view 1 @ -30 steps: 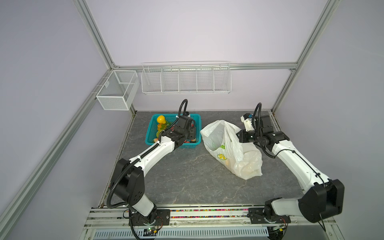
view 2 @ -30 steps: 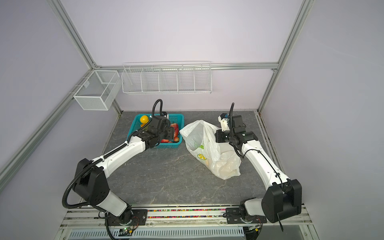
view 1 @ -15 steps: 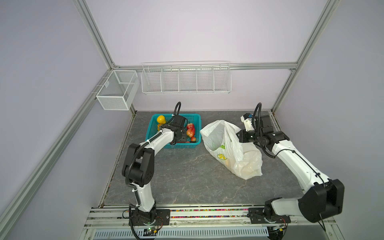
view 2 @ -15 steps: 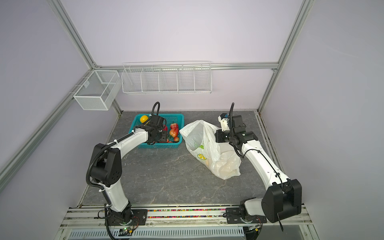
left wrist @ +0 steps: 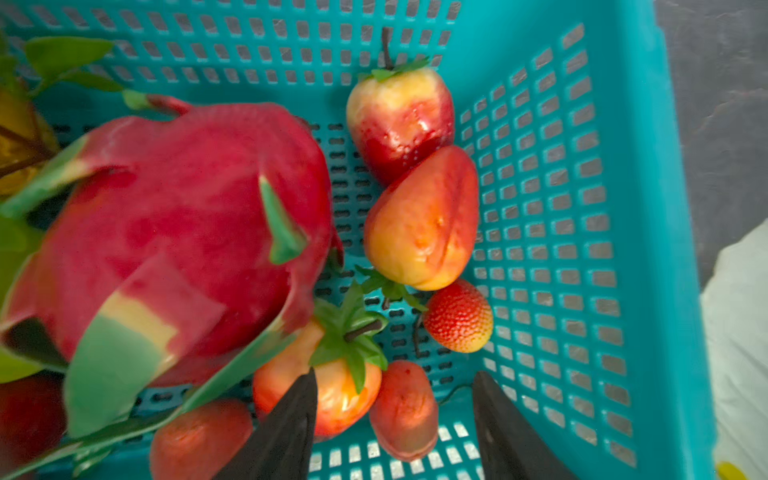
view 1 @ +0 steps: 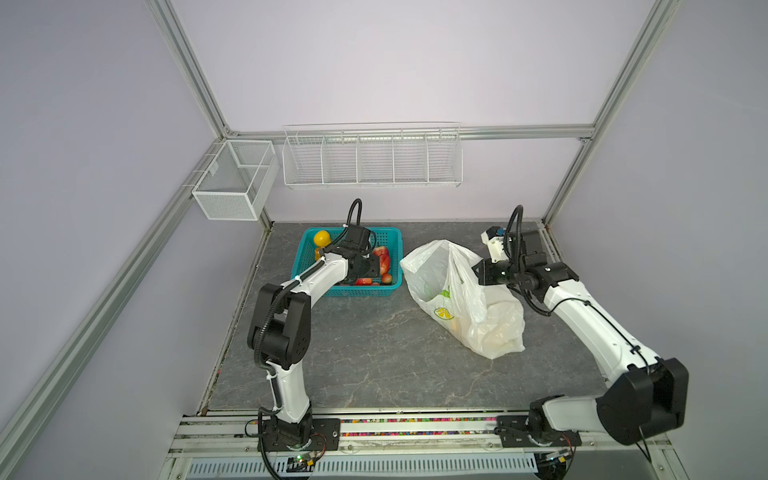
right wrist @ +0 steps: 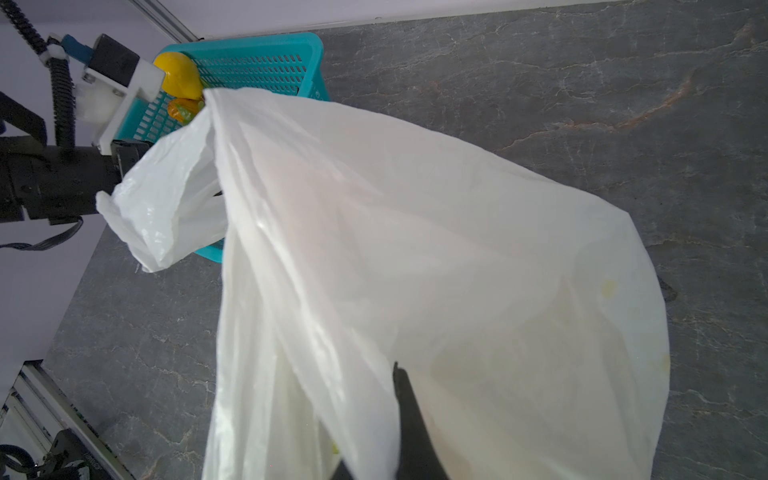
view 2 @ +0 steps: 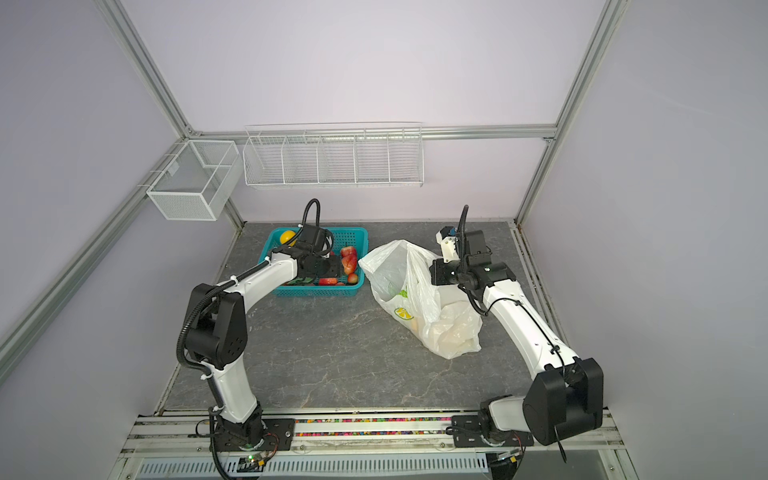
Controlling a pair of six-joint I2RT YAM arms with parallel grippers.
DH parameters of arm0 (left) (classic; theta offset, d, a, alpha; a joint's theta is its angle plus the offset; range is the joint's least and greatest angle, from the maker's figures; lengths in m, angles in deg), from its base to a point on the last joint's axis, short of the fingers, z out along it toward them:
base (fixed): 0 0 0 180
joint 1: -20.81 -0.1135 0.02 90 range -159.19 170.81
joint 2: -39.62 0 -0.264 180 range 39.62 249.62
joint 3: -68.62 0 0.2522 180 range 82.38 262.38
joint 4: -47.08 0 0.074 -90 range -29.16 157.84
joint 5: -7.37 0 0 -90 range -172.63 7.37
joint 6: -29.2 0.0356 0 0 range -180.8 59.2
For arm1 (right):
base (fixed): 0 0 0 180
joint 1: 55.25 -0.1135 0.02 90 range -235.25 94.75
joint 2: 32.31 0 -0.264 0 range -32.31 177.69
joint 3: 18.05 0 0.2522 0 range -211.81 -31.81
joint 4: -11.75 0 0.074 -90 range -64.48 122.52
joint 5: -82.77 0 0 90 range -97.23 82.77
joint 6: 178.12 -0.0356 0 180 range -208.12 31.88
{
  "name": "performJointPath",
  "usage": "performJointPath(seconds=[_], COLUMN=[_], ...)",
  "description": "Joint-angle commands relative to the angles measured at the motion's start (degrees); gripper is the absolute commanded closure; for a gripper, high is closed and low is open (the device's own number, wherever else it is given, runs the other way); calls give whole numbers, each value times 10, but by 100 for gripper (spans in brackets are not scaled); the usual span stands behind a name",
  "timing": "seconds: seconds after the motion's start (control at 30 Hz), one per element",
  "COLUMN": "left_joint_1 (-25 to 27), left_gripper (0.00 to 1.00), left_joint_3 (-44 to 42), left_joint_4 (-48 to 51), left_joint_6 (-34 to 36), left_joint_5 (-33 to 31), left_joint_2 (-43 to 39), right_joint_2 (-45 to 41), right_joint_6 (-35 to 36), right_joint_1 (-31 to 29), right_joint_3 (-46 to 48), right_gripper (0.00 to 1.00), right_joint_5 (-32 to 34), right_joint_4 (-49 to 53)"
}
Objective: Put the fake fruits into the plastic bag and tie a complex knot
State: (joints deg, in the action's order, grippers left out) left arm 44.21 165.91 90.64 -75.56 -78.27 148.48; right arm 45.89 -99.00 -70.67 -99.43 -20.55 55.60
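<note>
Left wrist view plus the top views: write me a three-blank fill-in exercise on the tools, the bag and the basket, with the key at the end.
The left tool hovers over the fake fruits in the basket with its jaws ____.
The right tool is ____ on the plastic bag.
In both top views the plastic bag lies to the ____ of the basket.
Missing words: open; shut; right.

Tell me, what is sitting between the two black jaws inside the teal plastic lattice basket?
In the left wrist view, a small oblong red plastic fruit lies between the open jaws on the teal basket floor, touching neither.
</note>
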Motion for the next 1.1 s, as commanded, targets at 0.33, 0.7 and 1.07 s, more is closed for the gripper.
performJointPath(seconds=[0.33,0.7,1.07], left_joint_1=[15,17,17], left_gripper=[42,40,45], left_joint_3=[77,114,135], left_joint_4=[35,78,64], left_joint_6=[16,32,29], left_joint_5=[48,40,32], left_joint_2=[85,136,170], right_joint_2=[2,3,3], right_joint_6=[12,11,12], right_joint_1=[5,4,5], right_joint_3=[-5,-4,-4], right_gripper=[91,91,91], right_joint_5=[4,-1,1], right_joint_4=[-2,-4,0])
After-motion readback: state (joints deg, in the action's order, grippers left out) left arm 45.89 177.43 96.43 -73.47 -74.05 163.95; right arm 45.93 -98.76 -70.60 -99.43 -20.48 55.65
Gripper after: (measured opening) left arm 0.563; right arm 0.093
